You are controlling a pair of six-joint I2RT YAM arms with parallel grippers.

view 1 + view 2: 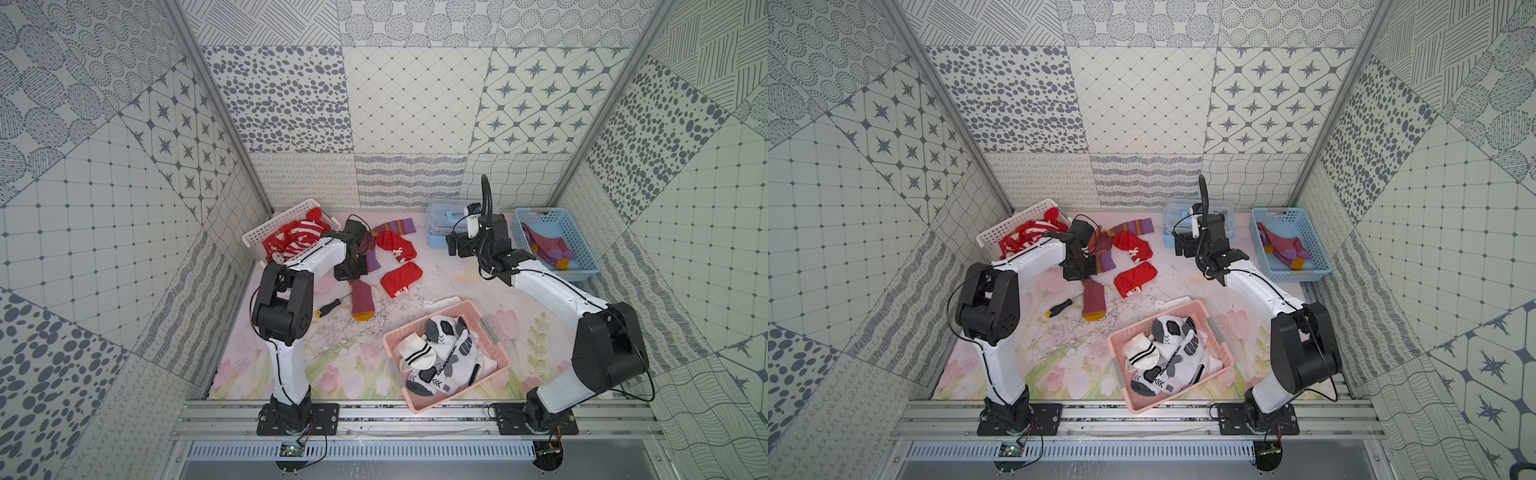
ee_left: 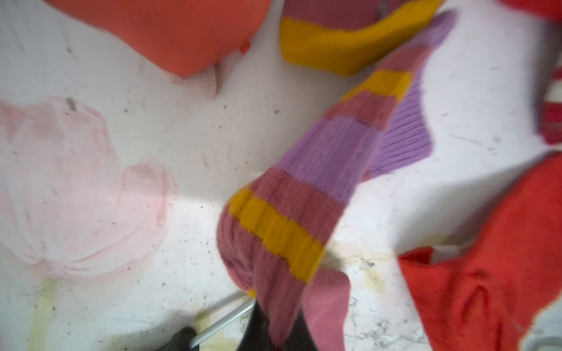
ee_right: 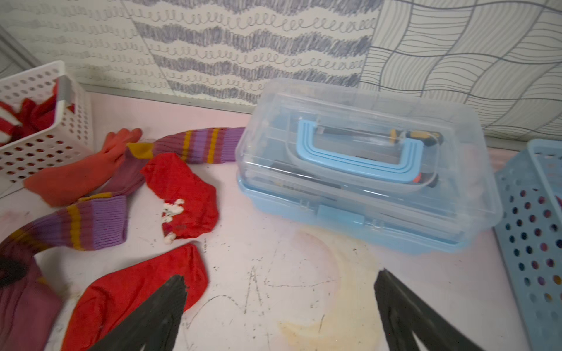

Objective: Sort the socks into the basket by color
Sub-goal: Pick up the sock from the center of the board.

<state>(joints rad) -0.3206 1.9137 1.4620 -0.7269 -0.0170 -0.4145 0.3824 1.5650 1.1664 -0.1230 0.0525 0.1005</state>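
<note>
Nearest, the left wrist view alone shows the left gripper (image 2: pixel 273 331) pinched tight on a purple striped sock (image 2: pixel 307 188), partly hidden under the arm in both top views, while farther off the right gripper (image 3: pixel 279 307) gapes empty before the clear toolbox (image 3: pixel 365 170).

Two top views high above looking down, both wrist views close over table (image 3: pixel 273 288), sharing purple sock (image 2: pixel 304 194).
</note>
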